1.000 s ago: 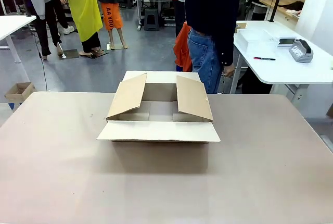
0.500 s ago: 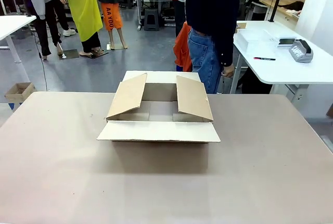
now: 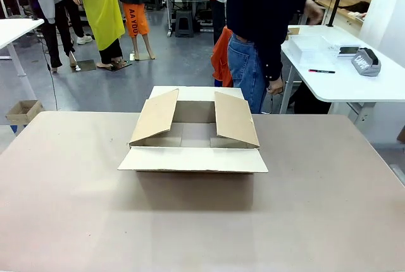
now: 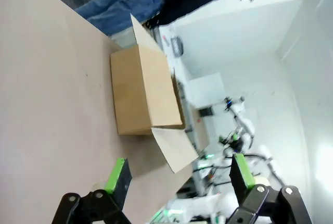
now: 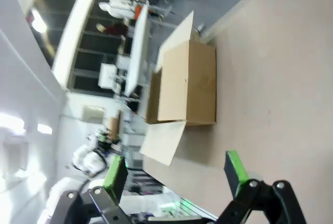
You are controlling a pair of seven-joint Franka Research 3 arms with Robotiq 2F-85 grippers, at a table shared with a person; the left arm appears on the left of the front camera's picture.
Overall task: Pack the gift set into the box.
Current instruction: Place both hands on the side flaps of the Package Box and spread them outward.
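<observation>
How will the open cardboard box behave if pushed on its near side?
The box appears empty, so probably light; it would likely slide on the smooth table. Its near flap juts out unsupported and would probably bend first.

The beige worktop [image 3: 329, 209] carries the box [image 3: 193, 158] near its middle, flaps open. A white worktop [image 3: 354, 85] beyond holds the tray [image 3: 311, 44], black pen [image 3: 321, 71] and grey pouch [image 3: 366, 62].

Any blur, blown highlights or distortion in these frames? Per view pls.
Front view: sharp and evenly lit; the box casts a soft shadow toward the camera on the table; the person's raised hand is blurred. Left wrist view: rolled sideways, soft, white wall blown out behind the open left gripper. Right wrist view: also rolled, highlights clipped at picture left; right gripper open.
</observation>
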